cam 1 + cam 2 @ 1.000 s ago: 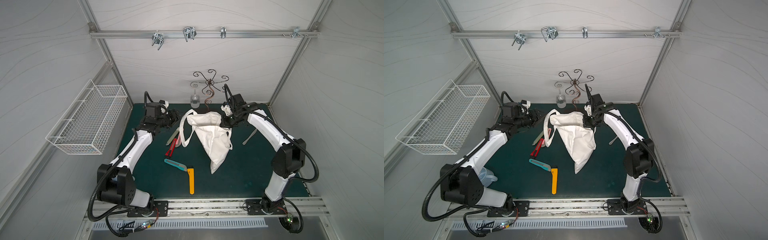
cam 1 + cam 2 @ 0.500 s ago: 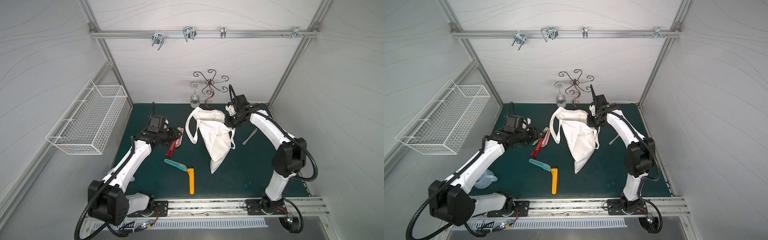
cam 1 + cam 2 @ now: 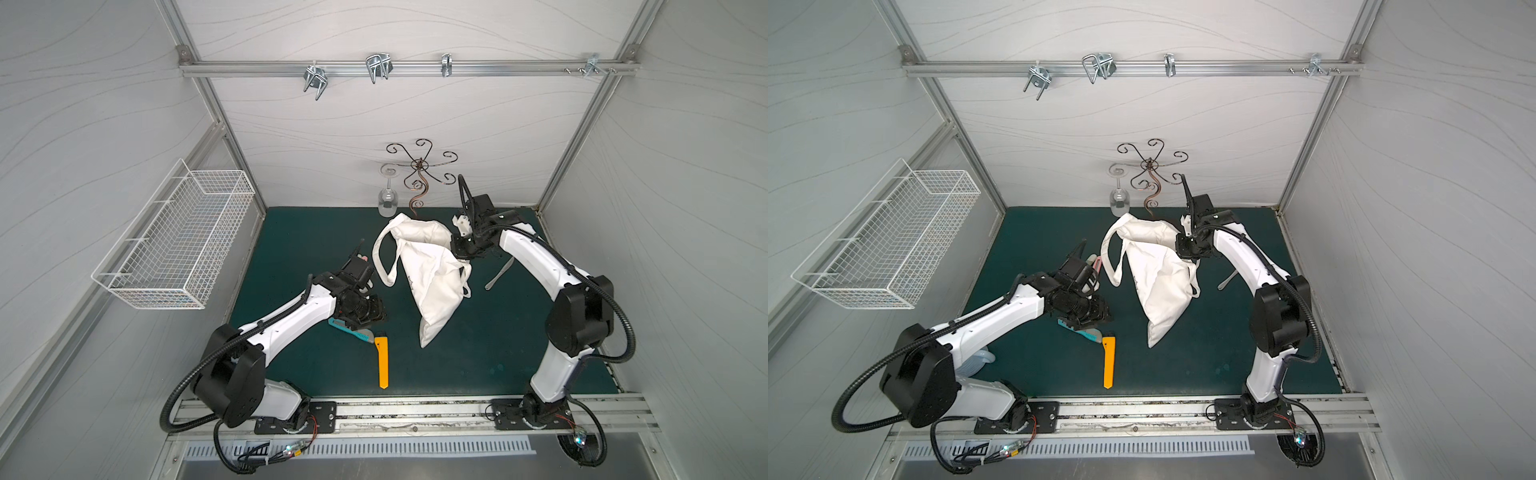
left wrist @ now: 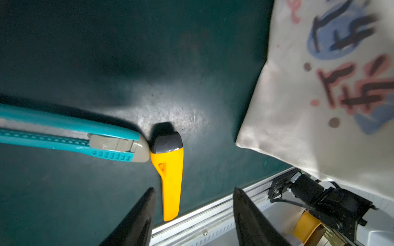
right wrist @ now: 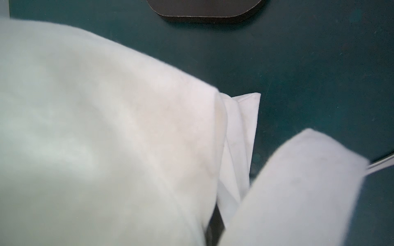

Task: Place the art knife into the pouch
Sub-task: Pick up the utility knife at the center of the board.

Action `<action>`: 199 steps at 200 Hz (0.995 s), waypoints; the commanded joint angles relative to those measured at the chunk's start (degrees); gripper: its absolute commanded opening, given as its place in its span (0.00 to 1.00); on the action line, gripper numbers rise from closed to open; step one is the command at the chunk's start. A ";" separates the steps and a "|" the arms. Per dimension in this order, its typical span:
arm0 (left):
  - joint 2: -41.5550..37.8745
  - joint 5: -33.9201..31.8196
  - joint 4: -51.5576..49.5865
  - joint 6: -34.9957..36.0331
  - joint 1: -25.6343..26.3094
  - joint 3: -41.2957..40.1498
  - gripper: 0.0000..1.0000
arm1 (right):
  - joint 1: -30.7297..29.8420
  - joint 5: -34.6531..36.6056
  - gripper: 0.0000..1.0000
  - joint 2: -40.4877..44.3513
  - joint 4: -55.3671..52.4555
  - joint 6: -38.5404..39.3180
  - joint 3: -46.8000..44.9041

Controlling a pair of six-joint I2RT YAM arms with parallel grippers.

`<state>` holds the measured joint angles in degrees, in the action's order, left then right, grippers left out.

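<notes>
The off-white pouch [image 3: 432, 282] [image 3: 1163, 282] hangs slack over the green mat, its mouth toward the back. My right gripper [image 3: 463, 251] [image 3: 1187, 249] is shut on its rim; in the right wrist view the pouch [image 5: 106, 127] hides the jaws. A teal art knife [image 3: 359, 333] [image 3: 1086, 330] [image 4: 64, 136] lies end to end with a yellow one [image 3: 383, 361] [image 3: 1108, 361] [image 4: 169, 170]. My left gripper [image 3: 368, 313] [image 3: 1096, 316] [image 4: 194, 191] hangs open just above the teal knife, holding nothing. The printed side of the pouch [image 4: 319, 106] is beside it.
A pink knife [image 3: 1096, 264] peeks out behind my left wrist. A wine glass [image 3: 387, 199] and a scrolled metal stand [image 3: 419, 174] are at the back wall. A grey utensil [image 3: 500, 272] lies under my right arm. A white wire basket [image 3: 178, 241] hangs on the left wall.
My left arm has swung from the pouch's left handle toward the front, over the teal knife, with its jaws a little narrower. The right gripper has kept its hold on the rim.
</notes>
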<state>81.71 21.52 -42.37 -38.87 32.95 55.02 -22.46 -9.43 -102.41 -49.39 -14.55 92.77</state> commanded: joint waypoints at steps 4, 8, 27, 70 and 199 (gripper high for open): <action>1.84 2.31 -1.39 -1.05 3.39 -1.26 0.60 | 0.39 0.78 0.00 2.60 -1.06 1.23 -1.17; 2.02 1.95 -1.09 -1.08 3.83 -1.67 0.60 | 0.39 0.76 0.00 2.70 -1.06 1.19 -1.33; 2.83 -0.97 -0.11 -2.35 5.90 -3.42 0.60 | 0.39 0.64 0.00 3.24 -1.09 1.51 -1.46; 2.49 -6.53 2.62 -6.79 10.28 -7.23 0.59 | 0.40 -0.23 0.00 4.28 -1.02 1.89 -2.07; 6.34 -13.84 8.32 -12.14 16.75 -9.32 0.59 | -0.31 -0.77 0.00 6.60 -1.71 2.02 -2.51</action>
<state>87.15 9.80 -35.66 -49.04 48.60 46.13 -22.44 -9.67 -99.02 -49.32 -13.58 90.35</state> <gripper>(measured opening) 0.588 0.064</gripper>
